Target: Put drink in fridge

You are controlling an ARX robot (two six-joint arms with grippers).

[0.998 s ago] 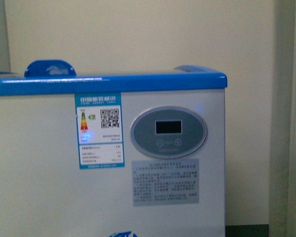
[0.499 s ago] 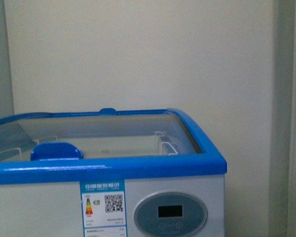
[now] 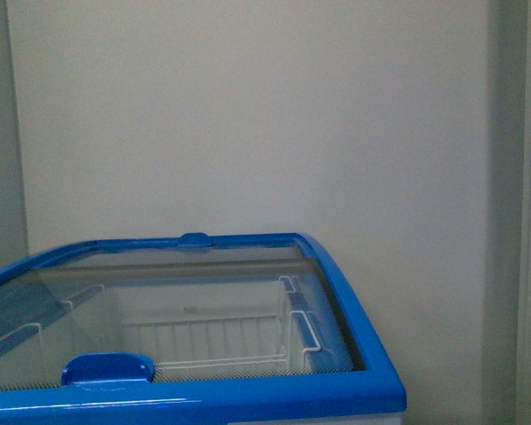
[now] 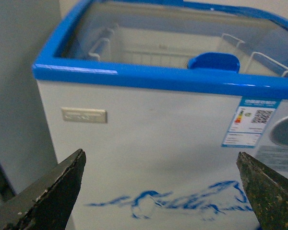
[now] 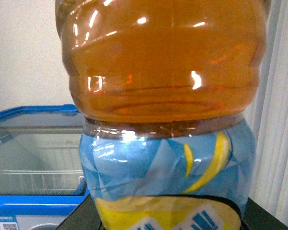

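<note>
Evidently clamped by right claw (image 5: 168,218): filled bottle (image 5: 163,91), likely weighty and slippery; best gripped at labelled waist; left claw (image 4: 159,160) wide, empty.

Dark, scuffed, wedge-shaped left fingers (image 4: 48,196)

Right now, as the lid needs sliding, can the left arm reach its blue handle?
Probably yes: the left gripper is open, facing the fridge front, with nothing blocking the handle on top.

Soft, dim indoor light, all three views a bit blurry. Bright glints spot the bottle (image 5: 163,81); a pale streak shines along the fridge (image 4: 77,69) rim.
</note>
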